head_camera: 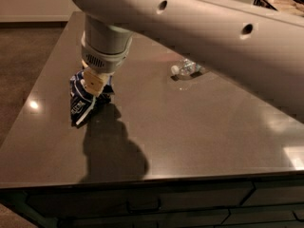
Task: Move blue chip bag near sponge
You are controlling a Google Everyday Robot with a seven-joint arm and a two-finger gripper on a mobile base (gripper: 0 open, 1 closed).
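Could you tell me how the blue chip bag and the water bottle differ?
The blue chip bag is dark navy and opaque; the water bottle is clear. The bag is being released by the claw at the left of the table; the bottle lies free on its side farther back. The bag looks larger. Both are over that table.
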